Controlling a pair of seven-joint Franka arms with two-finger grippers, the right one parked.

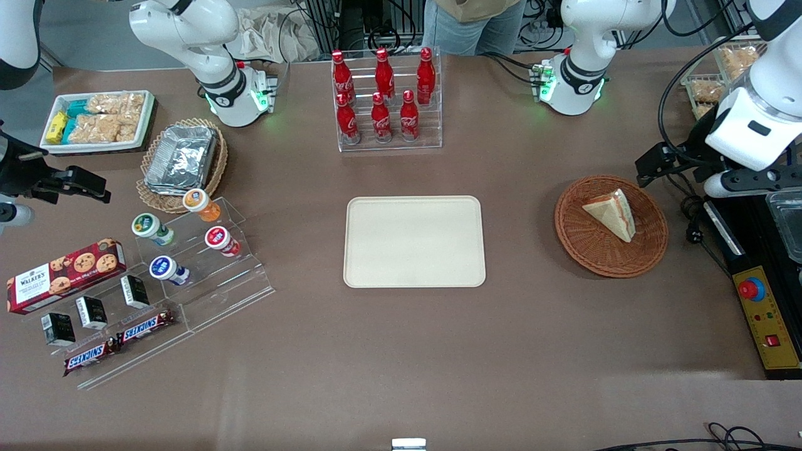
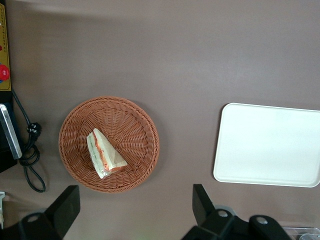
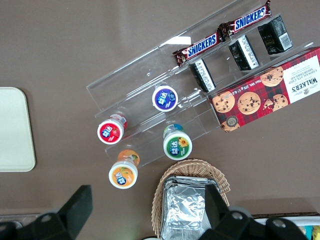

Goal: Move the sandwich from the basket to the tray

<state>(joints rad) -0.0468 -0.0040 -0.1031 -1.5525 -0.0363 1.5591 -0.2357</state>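
The sandwich (image 1: pixel 611 213) is a white bread wedge with red and orange filling, lying in the reddish-brown wicker basket (image 1: pixel 576 244) toward the working arm's end of the table. The cream tray (image 1: pixel 413 241) lies flat and bare at the table's middle. My left gripper (image 1: pixel 655 166) hangs above the table beside the basket, open and holding nothing. In the left wrist view its two black fingers (image 2: pixel 67 205) stand wide apart, gripper (image 2: pixel 135 210) over bare table just off the basket (image 2: pixel 135 120). The sandwich (image 2: pixel 104 154) and the tray (image 2: pixel 270 145) also show there.
A clear rack of red cola bottles (image 1: pixel 385 100) stands farther from the front camera than the tray. A tan basket with a foil container (image 1: pixel 182 160), a yogurt cup stand (image 1: pixel 188 238) and snack boxes lie toward the parked arm's end. A control box (image 1: pixel 761 313) and black cable (image 2: pixel 30 160) lie beside the basket.
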